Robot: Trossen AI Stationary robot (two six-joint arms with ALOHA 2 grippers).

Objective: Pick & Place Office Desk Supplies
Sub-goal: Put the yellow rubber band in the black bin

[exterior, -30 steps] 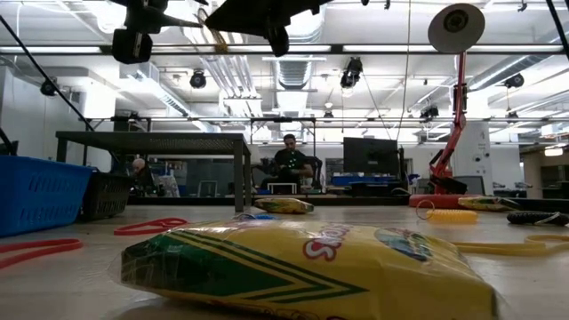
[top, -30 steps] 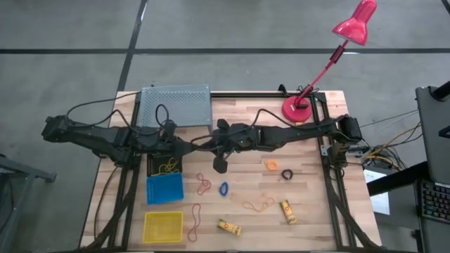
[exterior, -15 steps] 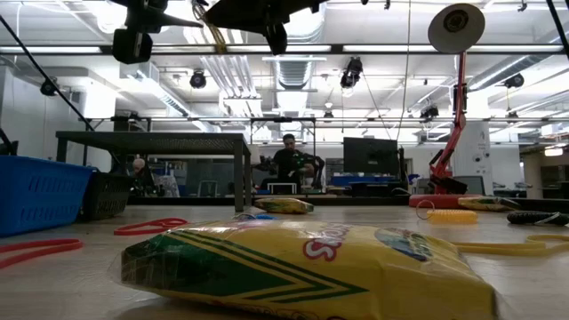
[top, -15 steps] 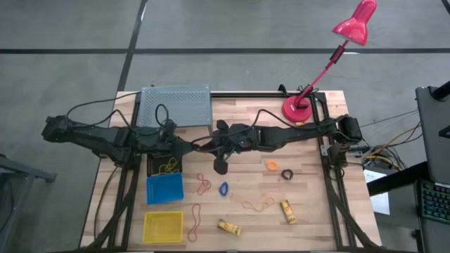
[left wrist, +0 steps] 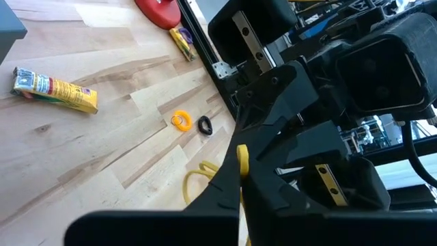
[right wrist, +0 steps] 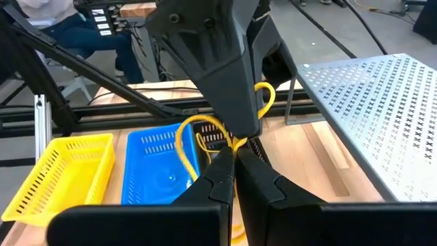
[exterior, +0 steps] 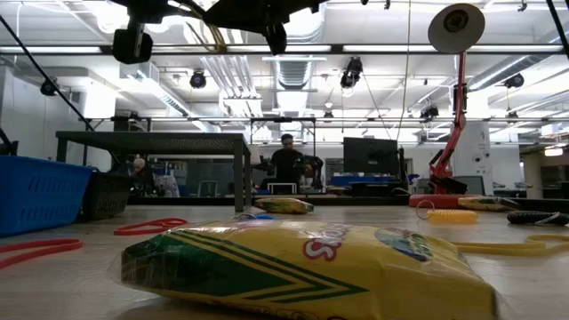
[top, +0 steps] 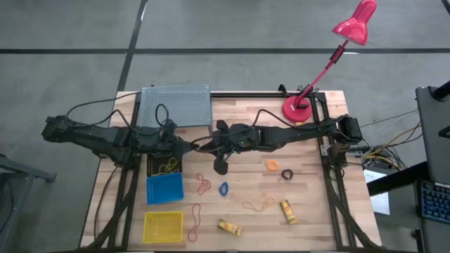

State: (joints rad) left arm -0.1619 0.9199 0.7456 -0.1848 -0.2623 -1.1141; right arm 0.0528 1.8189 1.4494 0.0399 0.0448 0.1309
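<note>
The pale wooden surface (top: 309,218) carries a grey perforated box (top: 175,105) at its far edge and the pink lamp base (top: 297,110) at the far right. Below the meeting tools (top: 207,146) lie a black bin (top: 165,165), blue bin (top: 164,188) and yellow bin (top: 162,227). Right of those lie red rubber bands (top: 202,184), a blue ring (top: 223,188), an orange ring (top: 271,165), a black ring (top: 287,173) and two yellow tubes (top: 287,211).

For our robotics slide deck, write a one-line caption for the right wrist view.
Handover: right gripper and left gripper both shut on one yellow rubber band, above blue bin and yellow bin.
</note>
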